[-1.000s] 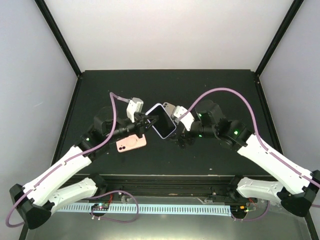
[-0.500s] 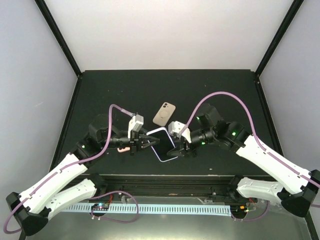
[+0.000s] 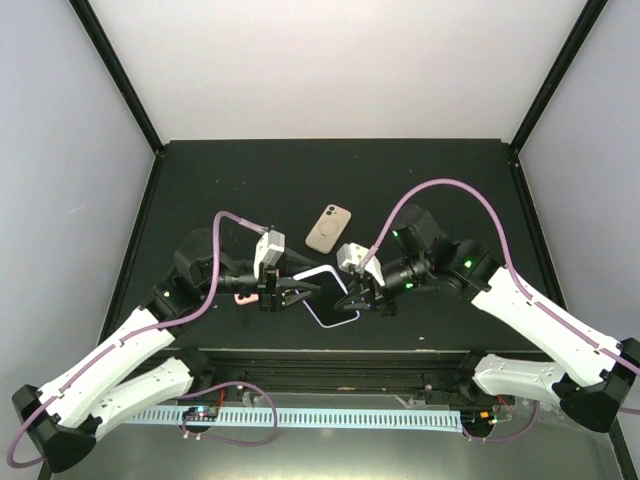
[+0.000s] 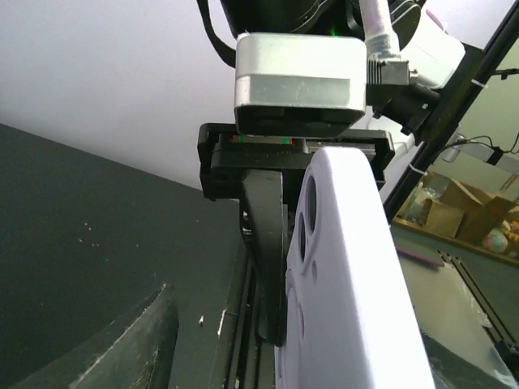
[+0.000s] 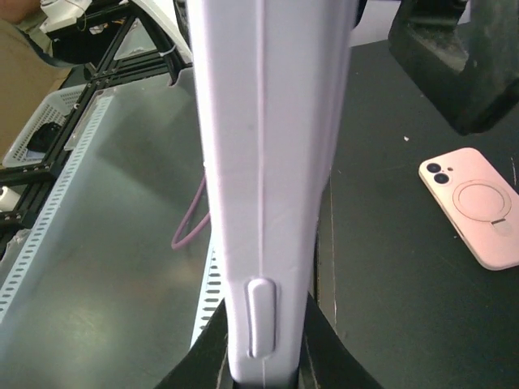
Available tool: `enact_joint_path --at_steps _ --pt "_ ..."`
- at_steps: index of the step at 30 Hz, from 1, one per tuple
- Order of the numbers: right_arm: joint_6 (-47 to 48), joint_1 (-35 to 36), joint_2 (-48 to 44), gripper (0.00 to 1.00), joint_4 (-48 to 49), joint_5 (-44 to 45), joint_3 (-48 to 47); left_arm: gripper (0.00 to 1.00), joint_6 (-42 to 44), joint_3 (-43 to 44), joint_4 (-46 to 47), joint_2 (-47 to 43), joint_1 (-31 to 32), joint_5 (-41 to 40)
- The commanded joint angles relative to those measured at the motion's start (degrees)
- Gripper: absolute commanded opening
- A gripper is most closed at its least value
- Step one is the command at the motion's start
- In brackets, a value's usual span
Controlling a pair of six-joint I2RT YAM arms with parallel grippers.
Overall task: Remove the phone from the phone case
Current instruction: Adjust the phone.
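Shift toward the near edge of the table [image 3: 430, 180] over the last second. On the left, left arm [image 3: 140, 335] drawn back over the pink handset [image 5: 474, 207], plain in the top view then, now mostly under the wrist there and clear only from the right wrist; in the middle, lavender phone case [image 5: 263, 162] with the phone [image 3: 322, 295] inside brought from farther back to near, between the two wrists; beige handset [image 3: 329, 228], partly covered then, now wholly uncovered, flat on the table well behind; on the right, right arm [image 3: 520, 300] swung in with the load

Left jaws spread wide, one finger [image 4: 134, 344] well off the lavender back with its camera holes, the other hidden behind the case, so no squeeze from that side; right jaws clamped on the lower edge of the lavender phone case, side button just above them

Meaning for the task, as a judgement: repositioning done, peeling not yet begun; dark screen framed by a lavender rim, so phone apparently fully seated; likely next, a bite on the rim from the left with the right holding steady

Count, left to right: two arms; three phone-shaped things, one pink, one lavender, one beige; only the lavender in a grip; pink and beige either bare cases or cased phones, impossible to tell
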State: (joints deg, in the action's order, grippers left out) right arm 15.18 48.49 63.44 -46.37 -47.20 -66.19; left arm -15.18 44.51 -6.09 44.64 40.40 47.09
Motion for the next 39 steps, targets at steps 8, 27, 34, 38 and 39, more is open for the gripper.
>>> enact_joint_path --at_steps 8,27,34,38,39 --pt "-2.73 0.22 1.57 0.01 4.09 -0.13 -3.64 0.31 -3.59 -3.99 9.1 -0.06 -0.24 1.67" --pt "16.66 0.18 3.8 0.66 -10.01 -7.06 -4.98 0.01 -4.55 4.8 0.7 -0.22 -5.43 7.35" --pt "17.53 0.16 1.8 0.63 -7.08 -7.24 -2.39 0.02 -5.19 7.09 0.59 2.51 -7.1 13.39" --pt "18.91 0.19 1.66 0.54 -7.79 -8.13 -1.81 0.02 -5.74 8.28 0.94 3.69 -7.32 16.13" --pt "20.16 0.16 1.68 0.52 -8.38 -8.16 -1.87 0.02 -5.7 8.57 0.84 4.04 -7.38 16.71"
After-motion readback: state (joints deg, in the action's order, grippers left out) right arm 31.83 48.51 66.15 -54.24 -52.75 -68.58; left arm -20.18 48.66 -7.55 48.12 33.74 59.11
